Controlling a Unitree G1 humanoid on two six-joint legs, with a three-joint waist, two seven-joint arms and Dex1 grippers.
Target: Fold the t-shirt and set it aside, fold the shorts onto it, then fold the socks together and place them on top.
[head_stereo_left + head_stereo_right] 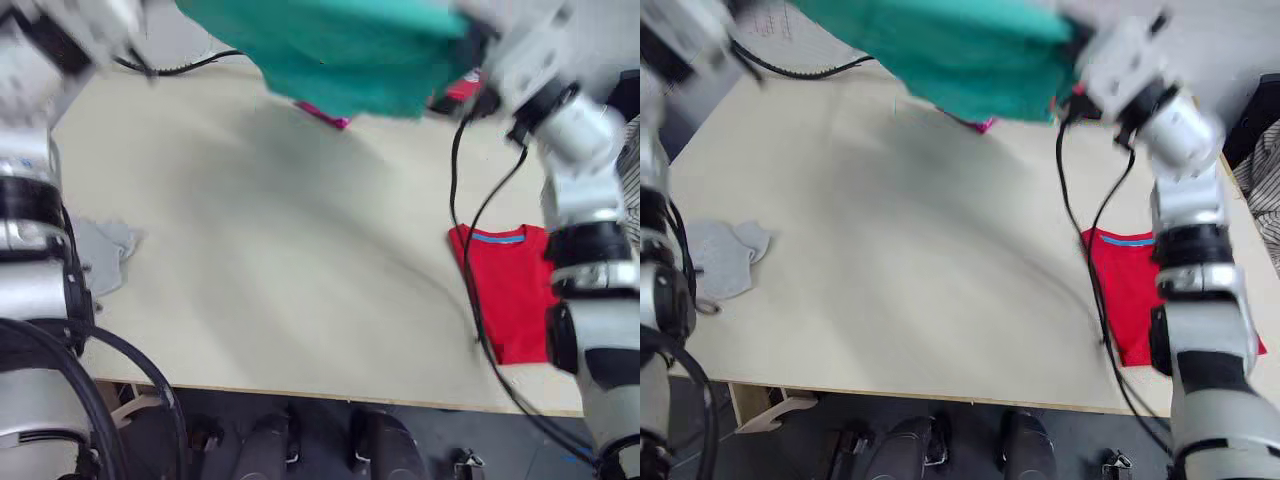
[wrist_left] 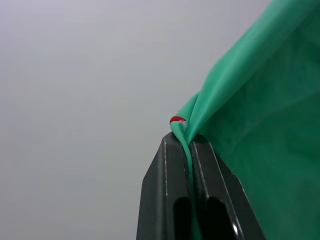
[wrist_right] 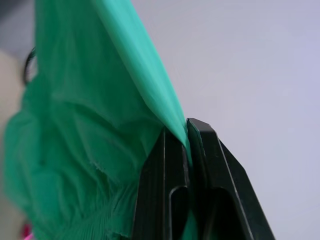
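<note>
With the folded t-shirt point(image 1: 512, 290) set aside at the table's point(image 1: 300, 300) near right and the socks point(image 1: 100, 255) at its left edge, both the left gripper point(image 2: 190, 142) and right gripper point(image 3: 186, 134) were clamped on the shorts point(image 1: 340, 50), lifted over the far edge; the shorts fold was judged in hand, calling next for lowering them flat.

No readable text, labels, brands or numbers anywhere; marks on paper sheet point(image 1: 775, 25) beyond counter point(image 1: 920, 260) too blurred.

teal shorts point(image 1: 960, 50) aloft, red t-shirt point(image 1: 1135, 300) folded — grey socks point(image 1: 725, 255) on table point(image 1: 910, 280)
</note>
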